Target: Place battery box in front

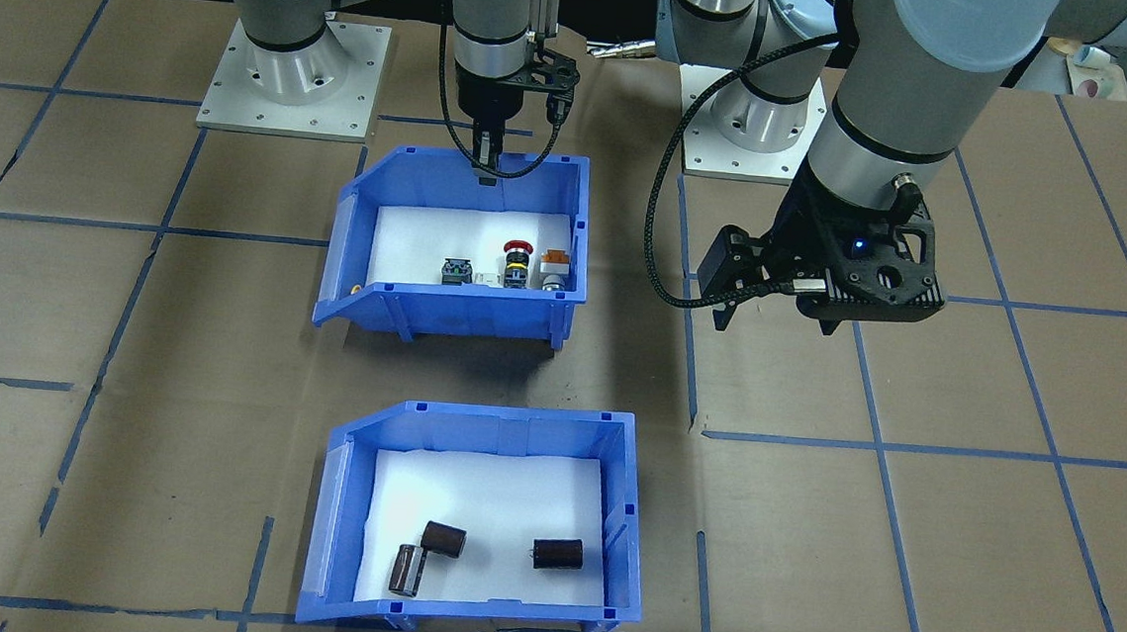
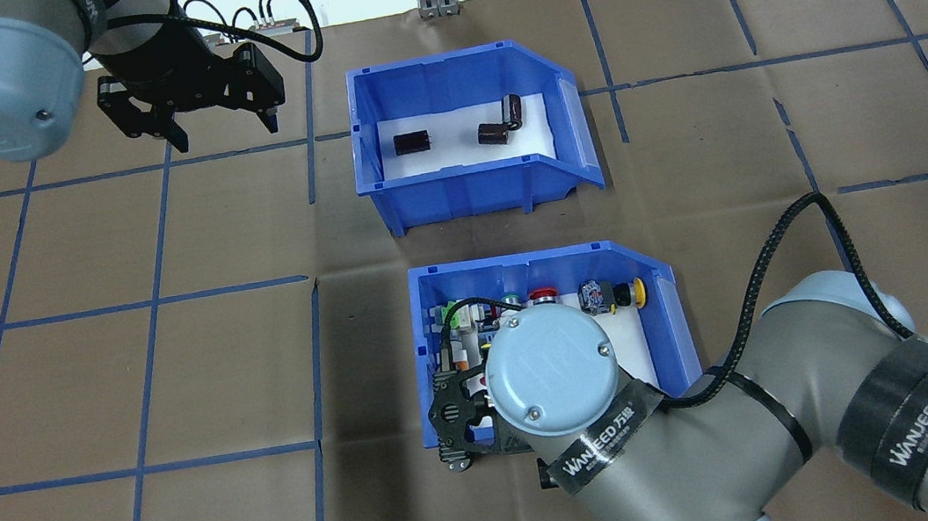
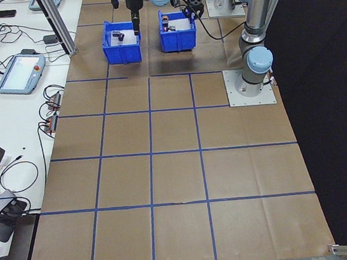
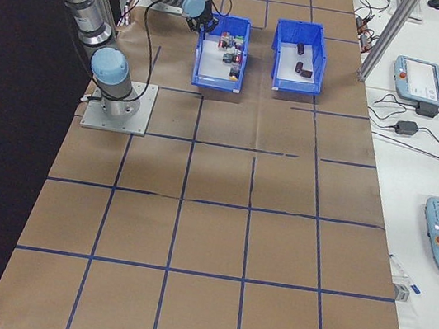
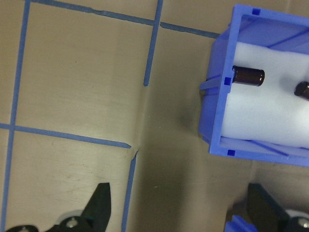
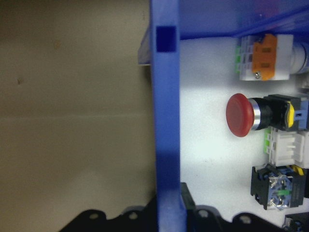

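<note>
Battery box point(image 1: 480, 518) sits foremost on the worktop; right gripper point(image 1: 486, 167) straddles the switch bin's point(image 1: 456, 244) back wall, left gripper point(image 2: 222, 131) released

You see a second blue bin point(image 1: 456, 249) of push-button switches point(image 1: 517, 262) on the brown-papered bench point(image 1: 905, 538), blue tape lines point(image 1: 877, 447) gridding it.

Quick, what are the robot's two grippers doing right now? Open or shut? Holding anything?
Left gripper: open, holding nothing, above the table beside the battery box.
Right gripper: partly open, astride the back wall of the switch bin.
</note>
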Available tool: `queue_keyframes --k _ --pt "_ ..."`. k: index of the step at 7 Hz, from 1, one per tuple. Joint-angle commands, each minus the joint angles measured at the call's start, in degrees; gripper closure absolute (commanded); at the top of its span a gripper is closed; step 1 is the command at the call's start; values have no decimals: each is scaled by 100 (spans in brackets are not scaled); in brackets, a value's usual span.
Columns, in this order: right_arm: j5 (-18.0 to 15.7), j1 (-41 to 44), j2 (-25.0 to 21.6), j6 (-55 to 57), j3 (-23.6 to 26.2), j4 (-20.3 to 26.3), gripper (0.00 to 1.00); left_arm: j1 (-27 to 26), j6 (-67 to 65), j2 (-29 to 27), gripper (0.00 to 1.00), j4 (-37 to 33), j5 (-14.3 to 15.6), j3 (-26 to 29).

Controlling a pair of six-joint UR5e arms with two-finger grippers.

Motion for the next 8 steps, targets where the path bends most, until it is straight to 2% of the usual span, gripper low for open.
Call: queue_keyframes --k 1,2,4,5,6,7,8 --pt "9 10 37 15 24 -2 27 5 55 39 1 -56 72 4" --pt "-34 2 -24 15 103 -2 0 5 55 30 1 -39 72 4" --pt "-26 -147 -523 15 8 77 0 5 64 39 1 -21 81 30" --pt "-17 -296 -865 6 -45 443 0 5 90 47 1 -39 89 56" --pt "18 -663 -1069 -29 -281 1038 0 5 212 56 1 -39 229 56" --pt "53 -1197 -1088 -46 -718 1766 0 5 214 109 1 -56 230 13" --pt "244 -1733 -1080 -47 -1053 2426 0 22 222 222 1 -291 213 -5"
